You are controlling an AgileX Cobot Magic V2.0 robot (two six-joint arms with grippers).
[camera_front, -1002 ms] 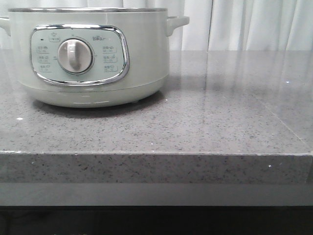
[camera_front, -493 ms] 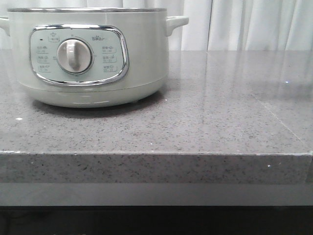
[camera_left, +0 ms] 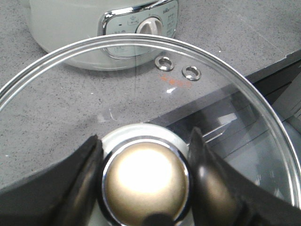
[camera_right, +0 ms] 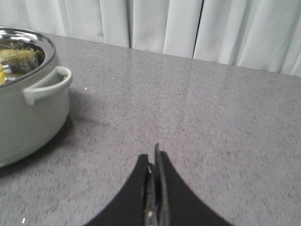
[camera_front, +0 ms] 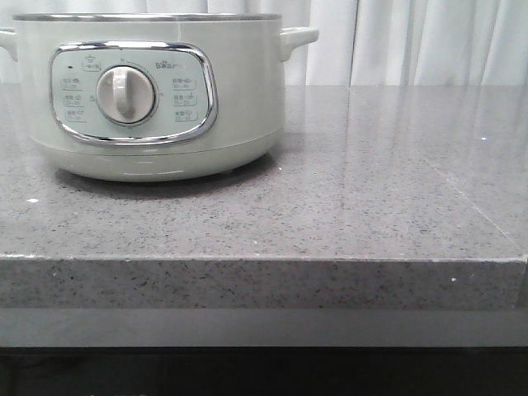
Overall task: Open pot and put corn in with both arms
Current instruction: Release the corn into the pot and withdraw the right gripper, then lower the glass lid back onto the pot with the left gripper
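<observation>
The pot stands at the back left of the grey counter, its steel rim bare and no lid on it. My left gripper is shut on the brass knob of the glass lid. It holds the lid in the air in front of the pot, above the counter's front edge. My right gripper is shut and empty above the counter, to the right of the open pot. A sliver of bright yellow, likely the corn, shows inside the pot at the picture's edge.
The grey speckled counter stretches to the right of the pot, and its front edge drops away near the camera. White curtains hang behind it. Neither arm shows in the front view.
The pot sits a hair further left in the front view than a second ago. Faint reflections on the counter at the right have shifted.
</observation>
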